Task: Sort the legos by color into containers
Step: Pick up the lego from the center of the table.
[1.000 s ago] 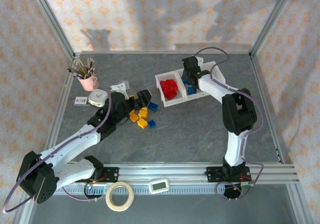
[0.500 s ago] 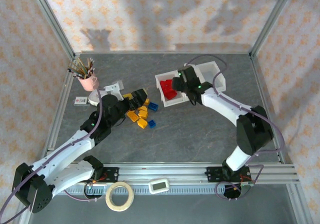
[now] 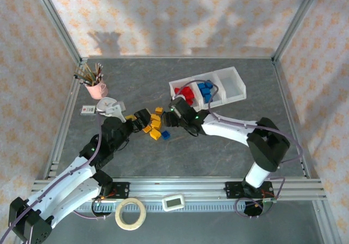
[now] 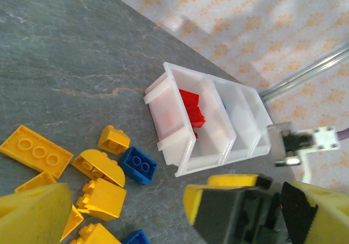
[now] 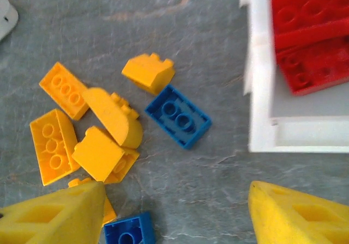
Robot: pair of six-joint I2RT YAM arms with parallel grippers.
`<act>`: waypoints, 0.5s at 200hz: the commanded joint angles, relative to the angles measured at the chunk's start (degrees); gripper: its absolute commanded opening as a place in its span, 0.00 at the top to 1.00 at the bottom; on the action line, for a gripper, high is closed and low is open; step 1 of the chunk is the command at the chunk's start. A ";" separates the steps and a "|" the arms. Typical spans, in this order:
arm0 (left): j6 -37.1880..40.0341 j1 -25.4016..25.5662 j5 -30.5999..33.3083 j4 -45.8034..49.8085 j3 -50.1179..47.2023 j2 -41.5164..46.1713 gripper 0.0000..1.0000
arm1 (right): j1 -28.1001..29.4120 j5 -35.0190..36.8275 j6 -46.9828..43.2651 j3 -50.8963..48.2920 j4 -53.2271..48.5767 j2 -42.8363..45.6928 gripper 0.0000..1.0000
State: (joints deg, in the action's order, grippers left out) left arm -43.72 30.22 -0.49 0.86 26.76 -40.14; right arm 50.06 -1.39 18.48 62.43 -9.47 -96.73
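Right wrist view: your right gripper (image 5: 173, 203) hangs spread and empty near the blue brick (image 5: 178, 115) lying just beside the containers (image 5: 259, 86), so straddle its short sides, clear of the yellow bricks (image 5: 109, 119).

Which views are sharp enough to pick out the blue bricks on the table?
Right wrist: blue brick crisp, right fingers soft, bin wall slightly smeared. Left wrist: yellow bricks sharp, left fingers blurred. Top external: even light, soft shadows on back wall.
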 commanded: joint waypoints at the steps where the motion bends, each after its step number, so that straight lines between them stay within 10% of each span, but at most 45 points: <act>1: -1.01 -0.70 2.56 2.26 -0.75 1.37 0.01 | 0.51 0.33 -0.08 2.73 1.72 -4.13 0.35; 100: -0.90 -0.88 3.24 2.96 -0.57 1.82 0.01 | 0.52 8.50 -3.64 15.76 -6.10 -19.45 0.38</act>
State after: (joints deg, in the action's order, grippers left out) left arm -44.12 29.82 1.72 3.49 26.76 -39.07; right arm 50.48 1.69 16.01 74.63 -11.55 -113.34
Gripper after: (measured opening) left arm 0.991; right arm 0.627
